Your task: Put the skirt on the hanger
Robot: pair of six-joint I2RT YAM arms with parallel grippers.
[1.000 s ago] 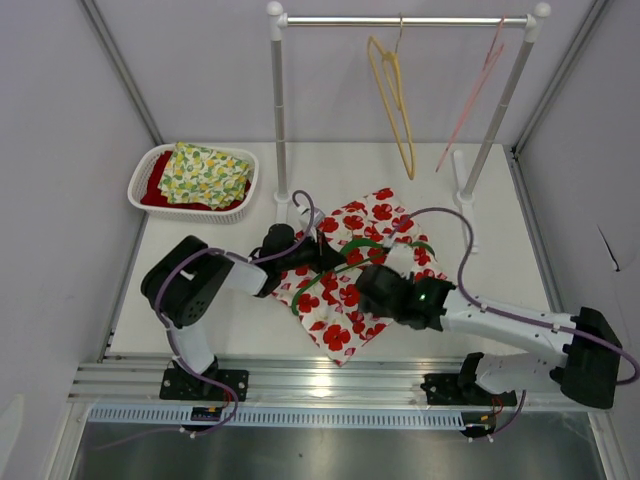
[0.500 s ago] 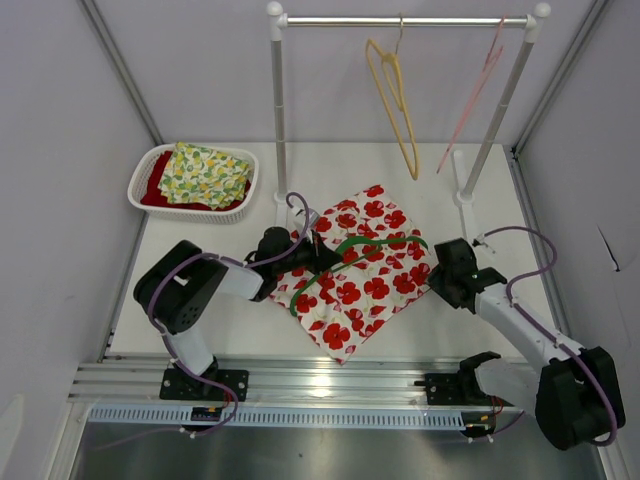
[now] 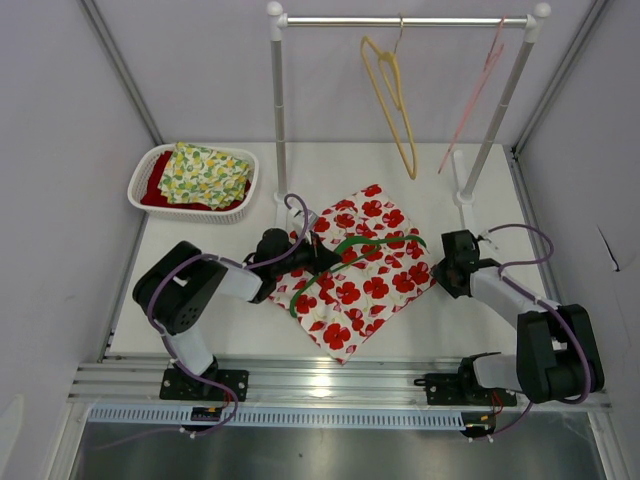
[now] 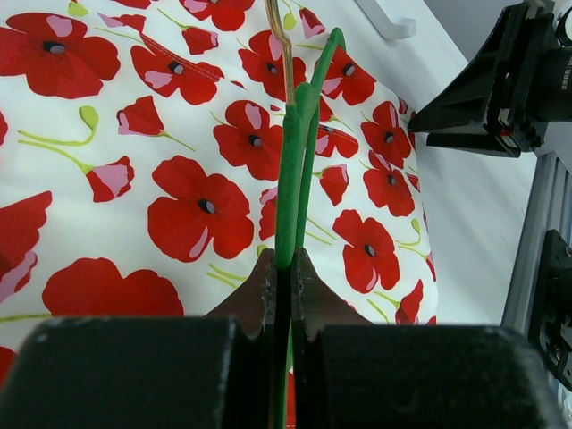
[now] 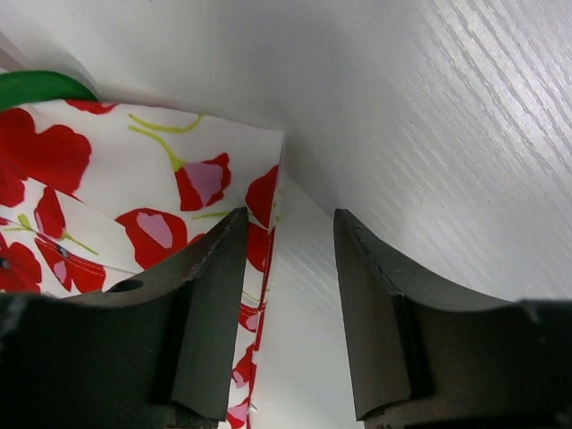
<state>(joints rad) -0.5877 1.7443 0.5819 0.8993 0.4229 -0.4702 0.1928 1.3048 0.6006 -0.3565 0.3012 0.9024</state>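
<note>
Plainly, we are at the point of gripping the cloth so that it can be worked onto the hanger, and we judge that this takes both arms. The skirt [image 3: 355, 285] lies flat in the middle of the white counter [image 3: 245, 322], with the green hanger [image 4: 288, 179] lying across it. The left gripper [image 4: 284, 268] has its jaws clenched on the hanger's thin bar. The right gripper [image 5: 288, 241] sits at the skirt's right corner, jaws apart, the fabric's edge just beside one finger and nothing grasped yet. To do this well, we want the edge fully between the jaws before they close. We also want the hanger held steady, so that the cloth does not drag it askew. The counter looks smooth, so the skirt may slide rather than bunch. At the back stands a rail [image 3: 400, 20] carrying a yellow hanger [image 3: 398, 100] and a pink hanger [image 3: 475, 90]. A basket [image 3: 138, 182] of folded clothes sits at the far left, well apart, and plain walls close in on both sides.
</note>
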